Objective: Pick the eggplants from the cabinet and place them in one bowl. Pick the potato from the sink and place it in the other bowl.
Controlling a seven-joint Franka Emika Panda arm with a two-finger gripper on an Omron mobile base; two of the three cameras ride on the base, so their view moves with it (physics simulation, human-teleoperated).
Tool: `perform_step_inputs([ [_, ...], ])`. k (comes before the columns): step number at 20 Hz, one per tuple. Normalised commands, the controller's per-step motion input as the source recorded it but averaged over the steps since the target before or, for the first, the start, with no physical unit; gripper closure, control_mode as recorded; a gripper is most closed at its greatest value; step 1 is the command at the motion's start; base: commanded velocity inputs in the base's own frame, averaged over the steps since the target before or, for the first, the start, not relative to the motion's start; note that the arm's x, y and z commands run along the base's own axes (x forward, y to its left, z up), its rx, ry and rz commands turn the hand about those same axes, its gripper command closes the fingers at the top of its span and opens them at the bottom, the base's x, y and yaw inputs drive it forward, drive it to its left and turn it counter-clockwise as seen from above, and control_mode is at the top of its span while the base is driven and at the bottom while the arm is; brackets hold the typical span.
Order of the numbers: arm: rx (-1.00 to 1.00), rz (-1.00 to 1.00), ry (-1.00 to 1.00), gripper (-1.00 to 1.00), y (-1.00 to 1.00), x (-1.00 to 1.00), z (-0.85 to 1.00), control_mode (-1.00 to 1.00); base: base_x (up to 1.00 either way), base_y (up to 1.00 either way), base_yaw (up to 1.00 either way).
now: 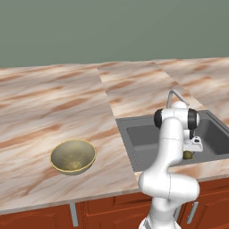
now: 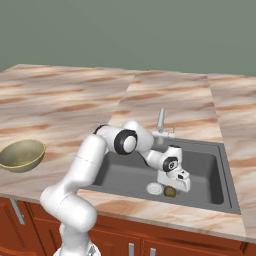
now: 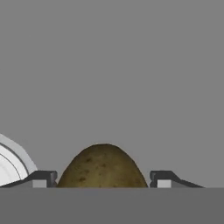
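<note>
I'm reaching down into the sink, my gripper right over the potato on the basin floor near the front wall. In the hand view the potato sits between my fingertips, jaws apart with a small gap on each side, not clamped. A small white round object lies just beside it. The olive-tan bowl stands on the counter, well apart to the left.
</note>
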Motion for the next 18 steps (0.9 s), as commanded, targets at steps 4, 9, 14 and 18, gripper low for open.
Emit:
perform_step_inputs([
  [4, 0.00, -0.08, 0.17, 1.00, -0.08, -0.15, -0.28, -1.00, 0.00, 0.00, 0.00],
  [9, 0.01, -0.08, 0.14, 1.00, -0.13, -0.18, -0.25, -1.00, 0.00, 0.00, 0.00],
  [14, 0.05, -0.08, 0.10, 1.00, -0.14, -0.32, -0.21, -1.00, 0.00, 0.00, 0.00],
  [18, 0.13, -0.05, 0.00, 1.00, -0.14, -0.44, -0.07, -1.00, 0.00, 0.00, 0.00],
])
